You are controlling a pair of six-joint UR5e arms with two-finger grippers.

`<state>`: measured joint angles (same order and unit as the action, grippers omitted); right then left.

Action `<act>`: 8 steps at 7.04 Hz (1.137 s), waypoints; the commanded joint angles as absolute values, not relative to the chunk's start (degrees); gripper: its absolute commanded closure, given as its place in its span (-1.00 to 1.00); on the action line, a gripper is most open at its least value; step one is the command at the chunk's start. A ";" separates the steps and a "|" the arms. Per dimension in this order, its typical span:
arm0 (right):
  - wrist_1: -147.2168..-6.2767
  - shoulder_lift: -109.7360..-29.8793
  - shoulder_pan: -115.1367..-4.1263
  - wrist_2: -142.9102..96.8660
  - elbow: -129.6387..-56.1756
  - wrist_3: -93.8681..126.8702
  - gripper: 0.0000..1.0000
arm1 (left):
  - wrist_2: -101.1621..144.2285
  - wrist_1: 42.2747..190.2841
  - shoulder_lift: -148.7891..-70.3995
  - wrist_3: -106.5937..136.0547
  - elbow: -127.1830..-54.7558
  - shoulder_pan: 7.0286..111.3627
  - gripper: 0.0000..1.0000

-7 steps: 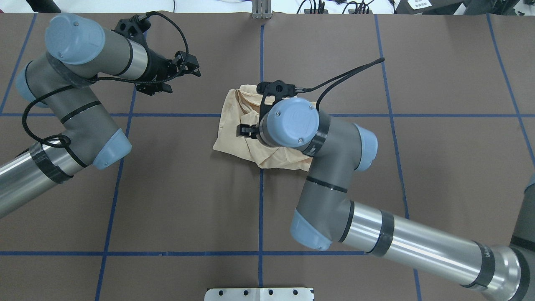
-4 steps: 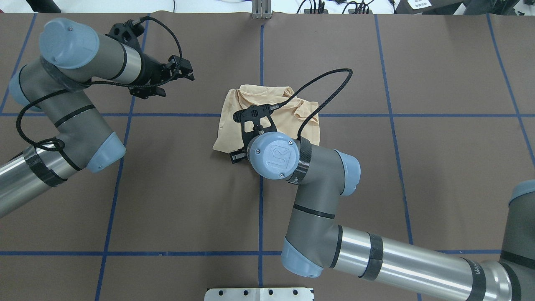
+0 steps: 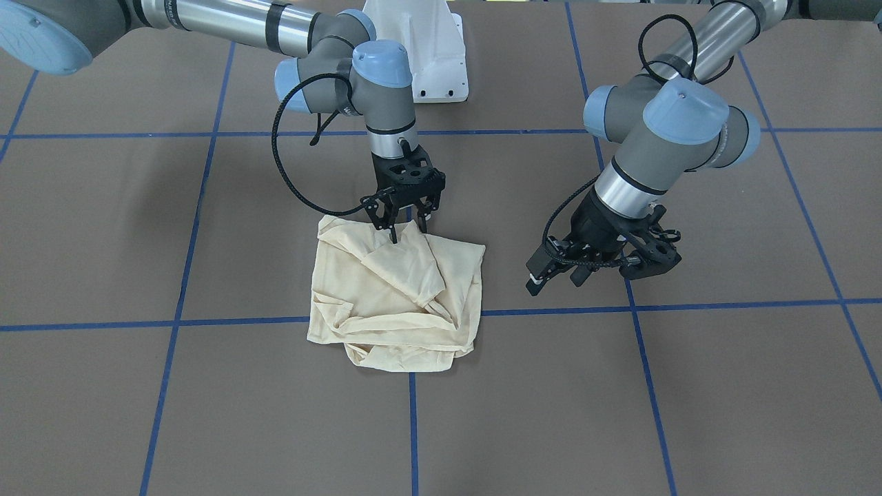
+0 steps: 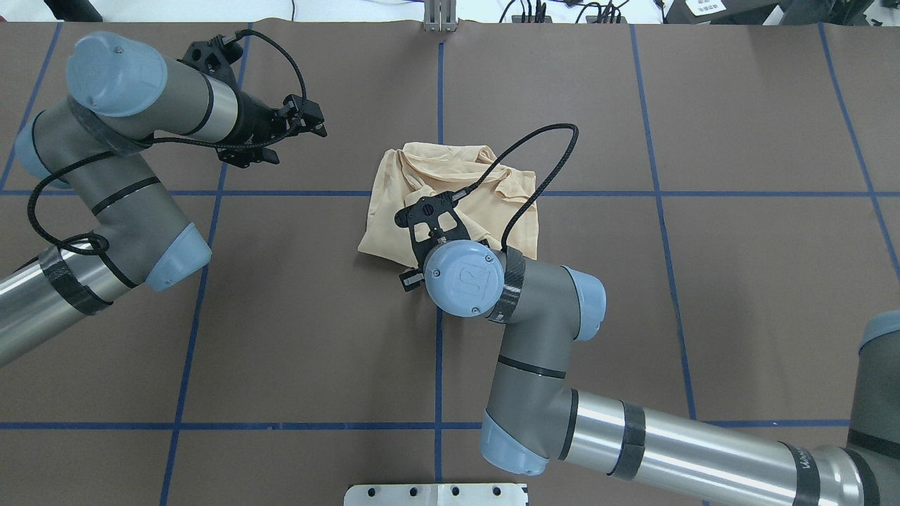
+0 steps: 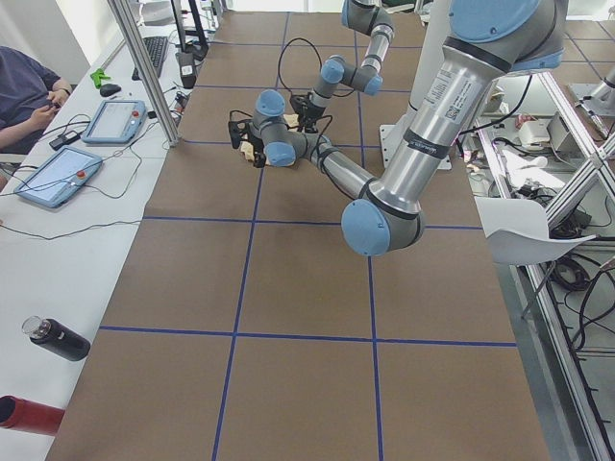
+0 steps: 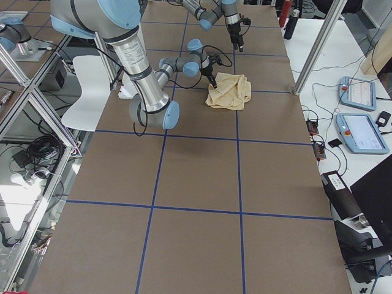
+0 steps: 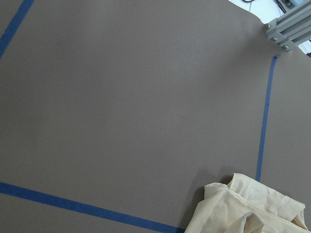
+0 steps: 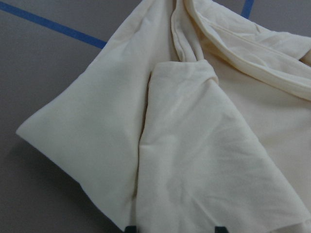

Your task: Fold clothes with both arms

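The brown bench (image 3: 207, 413), gridded in blue tape, carries a crumpled cream-yellow long-sleeved shirt (image 3: 393, 303). The right arm's black two-finger gripper (image 3: 409, 235) hangs over the shirt's robot-side edge, jaws partly open and closing. The left arm's black gripper (image 4: 316, 121), apparently open too, sits well off to the shirt's side, so the right is nearer.

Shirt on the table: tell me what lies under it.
The shirt rests on the brown table cover. Blue tape lines run under its edges; where they cross is covered, as is anything between its bunched layers.

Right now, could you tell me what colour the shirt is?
The shirt is pale cream-yellow, seen best in the right wrist-mounted view.
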<state>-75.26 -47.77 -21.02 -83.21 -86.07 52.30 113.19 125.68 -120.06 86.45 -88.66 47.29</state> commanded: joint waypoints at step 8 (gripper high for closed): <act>-75.41 -49.13 -26.43 -84.99 -90.09 51.51 1.00 | 113.20 125.68 -120.50 86.48 -88.68 47.02 -1.00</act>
